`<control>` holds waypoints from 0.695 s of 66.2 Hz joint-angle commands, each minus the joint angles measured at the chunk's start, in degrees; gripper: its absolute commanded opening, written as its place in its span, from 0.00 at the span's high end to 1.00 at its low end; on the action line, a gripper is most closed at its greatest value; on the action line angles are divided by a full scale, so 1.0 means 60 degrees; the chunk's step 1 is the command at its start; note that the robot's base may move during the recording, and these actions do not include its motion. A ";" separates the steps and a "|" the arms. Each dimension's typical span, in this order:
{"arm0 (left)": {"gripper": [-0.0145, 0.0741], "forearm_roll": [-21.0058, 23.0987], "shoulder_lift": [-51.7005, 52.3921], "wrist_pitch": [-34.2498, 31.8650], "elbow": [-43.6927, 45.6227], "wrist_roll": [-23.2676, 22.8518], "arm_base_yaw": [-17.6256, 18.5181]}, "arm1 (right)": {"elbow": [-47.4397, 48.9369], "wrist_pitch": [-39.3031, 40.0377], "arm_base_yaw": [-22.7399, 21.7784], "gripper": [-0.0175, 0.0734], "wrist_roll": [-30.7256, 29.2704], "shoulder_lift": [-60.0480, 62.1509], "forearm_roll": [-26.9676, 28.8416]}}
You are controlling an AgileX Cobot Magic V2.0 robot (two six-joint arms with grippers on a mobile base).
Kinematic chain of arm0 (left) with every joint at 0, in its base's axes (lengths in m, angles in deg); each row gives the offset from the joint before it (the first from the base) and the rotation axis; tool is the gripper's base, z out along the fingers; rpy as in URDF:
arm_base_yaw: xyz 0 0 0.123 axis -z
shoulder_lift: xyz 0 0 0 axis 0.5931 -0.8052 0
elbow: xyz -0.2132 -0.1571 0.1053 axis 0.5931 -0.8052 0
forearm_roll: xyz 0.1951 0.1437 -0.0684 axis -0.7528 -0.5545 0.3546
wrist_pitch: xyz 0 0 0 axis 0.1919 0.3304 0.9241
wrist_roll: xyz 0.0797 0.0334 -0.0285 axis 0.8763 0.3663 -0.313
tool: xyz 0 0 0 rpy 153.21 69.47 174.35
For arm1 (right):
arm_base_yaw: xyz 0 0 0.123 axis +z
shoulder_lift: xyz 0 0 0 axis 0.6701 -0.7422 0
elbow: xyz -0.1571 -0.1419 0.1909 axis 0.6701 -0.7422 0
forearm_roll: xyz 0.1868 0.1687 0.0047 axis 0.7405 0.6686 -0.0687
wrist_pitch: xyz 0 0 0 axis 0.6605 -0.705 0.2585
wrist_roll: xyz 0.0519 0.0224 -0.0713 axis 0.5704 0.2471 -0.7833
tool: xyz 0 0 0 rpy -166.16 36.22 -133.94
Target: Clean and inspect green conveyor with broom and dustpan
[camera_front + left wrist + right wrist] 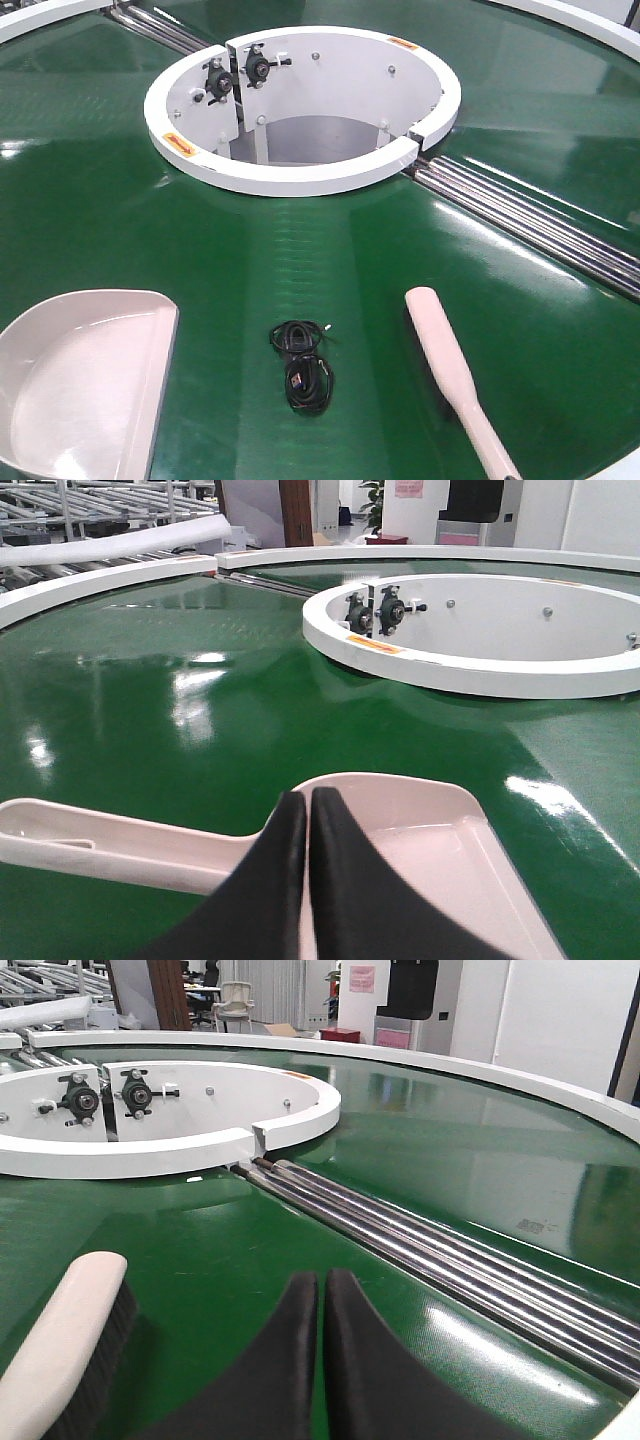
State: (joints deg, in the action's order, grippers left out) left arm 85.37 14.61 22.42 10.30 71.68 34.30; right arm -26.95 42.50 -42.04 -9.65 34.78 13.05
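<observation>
The green conveyor [100,200] fills the front view. The dustpan [80,390] lies flat on it at the lower left, its straight lip facing right. On the lower right lies the broom [445,350], bristles down, handle toward the near edge. In the left wrist view my left gripper [307,795] is shut and empty, hovering over the spot where the dustpan [430,830] meets its handle [100,840]. My right gripper [323,1276] is also shut with nothing in it, above the bare belt [220,1250], and the broom [60,1350] is to its left. Neither gripper shows in the front view.
A coiled black cable [303,365] lies on the belt between dustpan and broom. The white hub ring [300,175] sits behind them, with black bearing fittings [238,72] inside it. Silver rollers [530,215] cross the belt on the right. A white outer rim [480,1070] borders the conveyor.
</observation>
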 commanded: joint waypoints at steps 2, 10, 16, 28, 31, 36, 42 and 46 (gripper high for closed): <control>0.86 0.0074 0.0141 -0.0688 -0.0220 -0.0072 -0.0005 | -0.0114 0.0705 -0.0032 0.80 -0.0051 0.0091 -0.0102; 0.86 0.0074 0.0141 -0.0688 -0.0220 -0.0072 -0.0005 | -0.0114 0.0705 -0.0032 0.80 -0.0051 0.0091 -0.0102; 0.86 0.0074 0.0141 -0.0688 -0.0220 -0.0072 -0.0005 | -0.0114 0.0705 -0.0032 0.80 -0.0051 0.0091 -0.0102; 0.86 0.0074 0.0141 -0.0688 -0.0220 -0.0072 -0.0005 | -0.0114 0.0705 -0.0032 0.80 -0.0051 0.0091 -0.0102; 0.86 0.0074 0.0141 -0.0688 -0.0220 -0.0072 -0.0005 | -0.0114 0.0705 -0.0032 0.80 -0.0051 0.0091 -0.0102; 0.86 0.0074 0.0141 -0.0688 -0.0220 -0.0072 -0.0005 | -0.0114 0.0705 -0.0032 0.80 -0.0051 0.0091 -0.0102; 0.86 0.0074 0.0141 -0.0688 -0.0220 -0.0072 -0.0005 | -0.0114 0.0705 -0.0032 0.80 -0.0051 0.0091 -0.0102; 0.86 0.0074 0.0141 -0.0688 -0.0220 -0.0072 -0.0005 | -0.0114 0.0705 -0.0032 0.80 -0.0051 0.0091 -0.0102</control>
State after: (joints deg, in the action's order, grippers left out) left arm 85.37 14.61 22.42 10.30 71.68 34.30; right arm -26.95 42.50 -42.04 -9.65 34.78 13.05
